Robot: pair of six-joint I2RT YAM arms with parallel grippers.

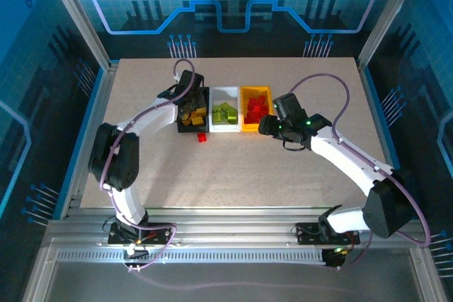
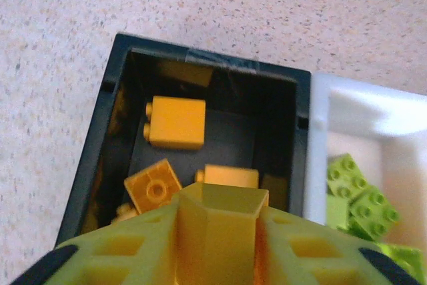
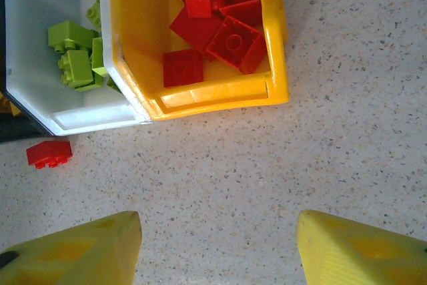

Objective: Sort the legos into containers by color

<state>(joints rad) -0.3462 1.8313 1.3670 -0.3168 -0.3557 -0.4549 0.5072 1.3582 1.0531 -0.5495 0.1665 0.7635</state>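
Three bins stand in a row: black [image 1: 180,122], white [image 1: 225,91] and yellow-orange [image 1: 243,109]. My left gripper [image 1: 190,95] hangs over the black bin [image 2: 113,91], part open, with an orange-yellow lego [image 2: 223,208] between its fingers [image 2: 113,251]. Several orange-yellow legos [image 2: 177,121] lie in that bin. Lime green legos [image 2: 360,201] sit in the white bin [image 2: 347,98]. My right gripper [image 3: 220,248] is open above bare table, just in front of the yellow-orange bin [image 3: 220,98], which holds red legos [image 3: 230,38]. One red lego [image 3: 49,153] lies on the table by the white bin's corner [image 3: 87,119].
That loose red lego [image 1: 202,137] lies just in front of the black and white bins. The speckled table [image 1: 241,175] stretches open between the bins and the arm bases. Metal frame posts [image 1: 81,19] stand at the table's back corners.
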